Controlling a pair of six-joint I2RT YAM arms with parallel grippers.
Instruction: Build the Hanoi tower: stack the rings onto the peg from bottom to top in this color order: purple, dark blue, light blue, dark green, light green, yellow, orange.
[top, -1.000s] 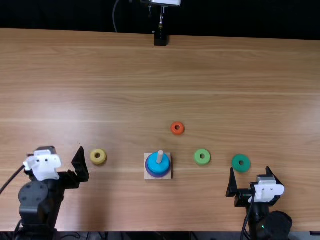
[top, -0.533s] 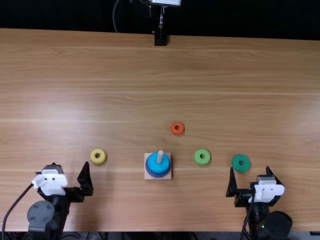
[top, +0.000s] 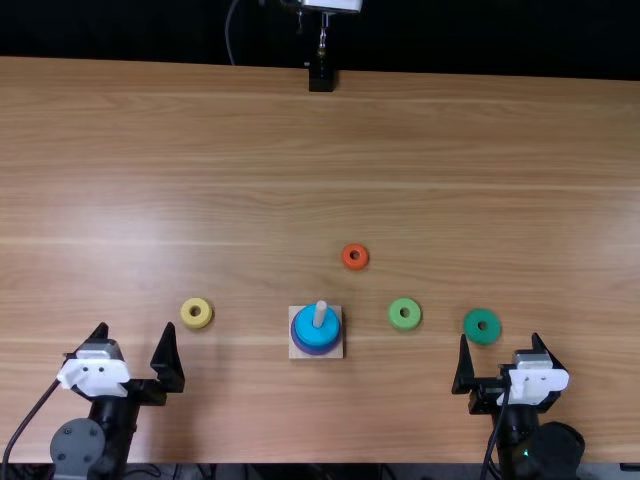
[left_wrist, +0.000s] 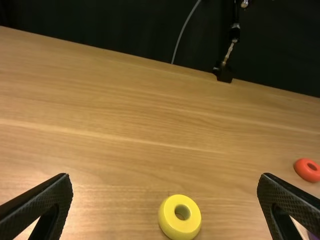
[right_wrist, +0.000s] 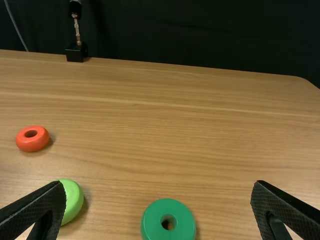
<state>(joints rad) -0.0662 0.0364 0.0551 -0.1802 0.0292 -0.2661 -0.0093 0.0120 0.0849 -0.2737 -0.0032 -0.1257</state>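
Near the left, my left gripper (top: 137, 328) stands open and empty, just left of the yellow ring (top: 196, 313). My right gripper (top: 500, 340) is open too, close to the dark green ring (top: 482, 326). On the wooden base (top: 297, 353), a light blue ring (top: 311, 326) is topmost around the peg (top: 320, 314), over a purple-blue edge. The light green ring (top: 404, 314) and orange ring (top: 355, 257) lie flat. In the left wrist view the left gripper (left_wrist: 165, 176) has the yellow ring (left_wrist: 179, 217) beyond it; in its own view, the right gripper (right_wrist: 159, 184) faces the dark green ring (right_wrist: 168, 220).
A black stand (top: 321, 76) is at the table's far edge, with a cable beside it. Bare wooden table (top: 400, 150) stretches between the rings and that far edge.
The left gripper has drawn back toward the table's near edge, its fingers staying apart. Right arm, base and rings have kept their places.
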